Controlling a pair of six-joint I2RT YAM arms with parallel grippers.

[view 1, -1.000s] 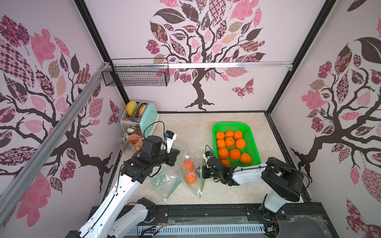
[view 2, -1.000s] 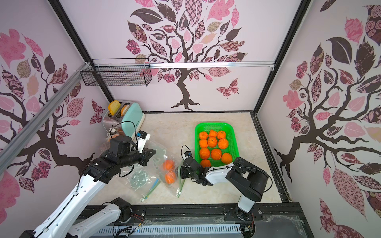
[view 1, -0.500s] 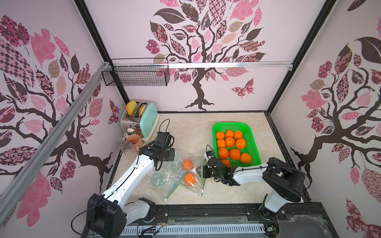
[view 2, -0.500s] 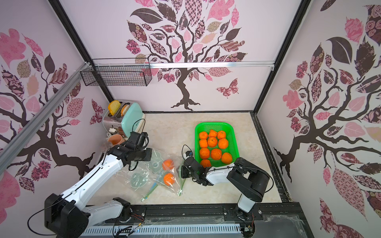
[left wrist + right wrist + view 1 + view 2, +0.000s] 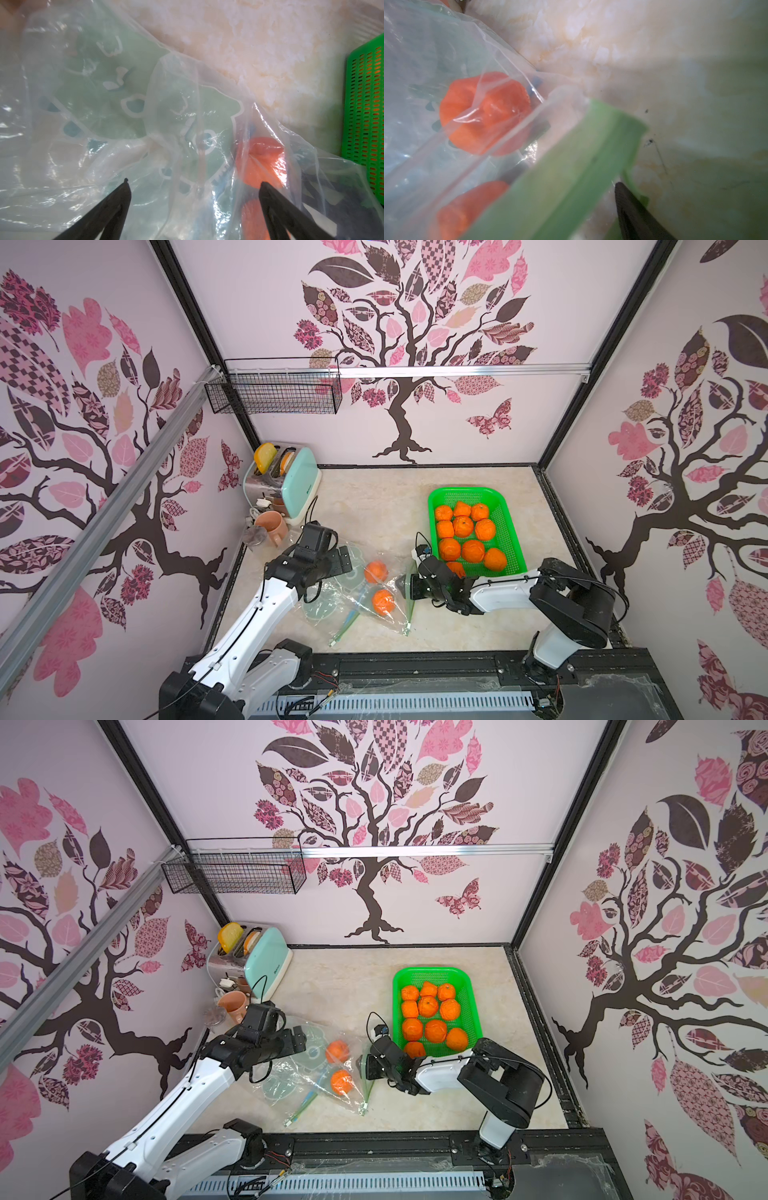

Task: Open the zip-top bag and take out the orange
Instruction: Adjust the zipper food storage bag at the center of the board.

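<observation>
The clear zip-top bag lies crumpled on the table's front middle with two oranges inside, one orange behind the other. My left gripper hovers open over the bag's left part, holding nothing. My right gripper sits at the bag's green zip strip, which stands raised across its jaws. One finger shows well off centre; the strip hides the other.
A green basket with several oranges stands just behind the right arm. A mint toaster, a pink mug and a small glass crowd the back left. A wire basket hangs on the back wall.
My left gripper has opened and let go of the bag's left part, and its arm has come down. The bag has settled onto the table. The right arm has not moved.
</observation>
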